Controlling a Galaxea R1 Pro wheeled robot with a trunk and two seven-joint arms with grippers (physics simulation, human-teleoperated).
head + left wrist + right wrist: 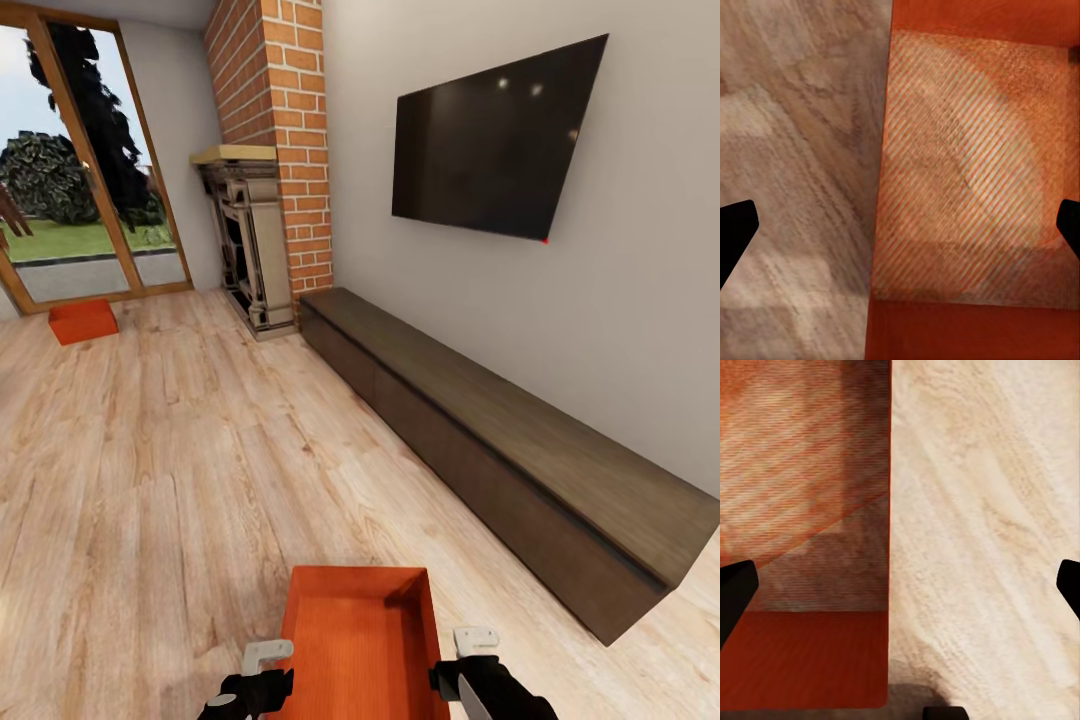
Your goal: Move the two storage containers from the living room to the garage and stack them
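While both arms reach forward low, the left gripper and right gripper stand wide open astride the near bin's side walls.

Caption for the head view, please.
Both grippers, left and right, straddle the near bin; second bin sits by the glass door.

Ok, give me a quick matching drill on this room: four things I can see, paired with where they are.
Things:
1. near bin
2. far bin
3. TV
4. cabinet

Places:
A. by the glass door
B. hung on the wall
C. between the two claws
D. on the floor along the wall

Pairs: 1-C, 2-A, 3-B, 4-D
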